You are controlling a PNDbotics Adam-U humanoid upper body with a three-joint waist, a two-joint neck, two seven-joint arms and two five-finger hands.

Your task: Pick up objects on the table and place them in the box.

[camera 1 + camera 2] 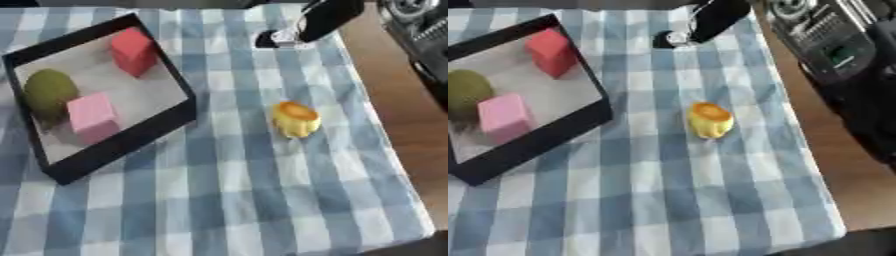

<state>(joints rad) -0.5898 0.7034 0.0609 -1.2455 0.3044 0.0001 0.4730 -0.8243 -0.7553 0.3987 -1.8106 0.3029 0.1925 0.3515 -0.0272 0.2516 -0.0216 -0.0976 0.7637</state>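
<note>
Black box near bench's left edge holds red block, pink block, green ball. Yellow cup-shaped toy on checked cloth, mid-bench, apart from box. Robot hand: one visible at top edge.

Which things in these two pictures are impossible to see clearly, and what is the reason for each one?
- Right hand: in the left eye view, only a blurred black and white shape at the top edge; whether the fingers are open or curled cannot be told.
- Left hand: in neither view.
- Green round object: right eye view, cut off by the left edge.
- Yellow object: blurred; its kind is unclear.
- Box: its near inner wall is hidden by its own rim.
</note>
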